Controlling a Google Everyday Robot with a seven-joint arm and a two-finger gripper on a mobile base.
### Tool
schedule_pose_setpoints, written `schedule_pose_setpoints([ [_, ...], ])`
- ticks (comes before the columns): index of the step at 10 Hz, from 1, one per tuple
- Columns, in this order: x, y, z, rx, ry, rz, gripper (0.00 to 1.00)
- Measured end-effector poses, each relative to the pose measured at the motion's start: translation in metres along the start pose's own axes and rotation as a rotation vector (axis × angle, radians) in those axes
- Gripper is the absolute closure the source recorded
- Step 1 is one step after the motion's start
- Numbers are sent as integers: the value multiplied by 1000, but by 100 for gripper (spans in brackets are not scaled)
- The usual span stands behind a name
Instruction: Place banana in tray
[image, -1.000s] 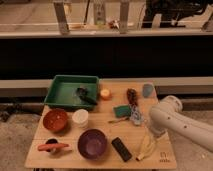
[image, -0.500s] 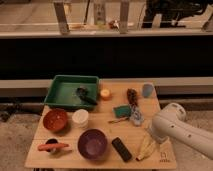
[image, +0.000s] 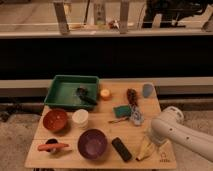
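Note:
The banana (image: 145, 149), a small pale yellow bunch, lies on the wooden table (image: 107, 125) near its front right corner, next to the black remote (image: 121, 149). The dark green tray (image: 61, 94) stands at the table's back left with a black object (image: 86, 96) in it. My gripper (image: 152, 141) is at the end of the white arm (image: 170, 127), which comes in from the right. It sits right above the banana's upper end and is mostly hidden by the arm.
A red bowl (image: 55, 120), a white cup (image: 80, 118), a purple bowl (image: 92, 144) and an orange stick (image: 52, 146) lie between tray and front edge. A green sponge (image: 121, 110), a brown cone (image: 132, 95) and a blue-grey cup (image: 147, 90) are mid-right.
The white arm has shifted a little to the right and down over the banana. The banana and the other objects have not moved.

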Motion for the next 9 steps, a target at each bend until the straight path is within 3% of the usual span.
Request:
schedule_pose_setpoints([
  [2,-1,-1,11,-14,-20,-5,47],
  [6,-4,-3,20,-35,-34,-11,64],
  [9,-4,-8,18,-18,-45,5,95],
])
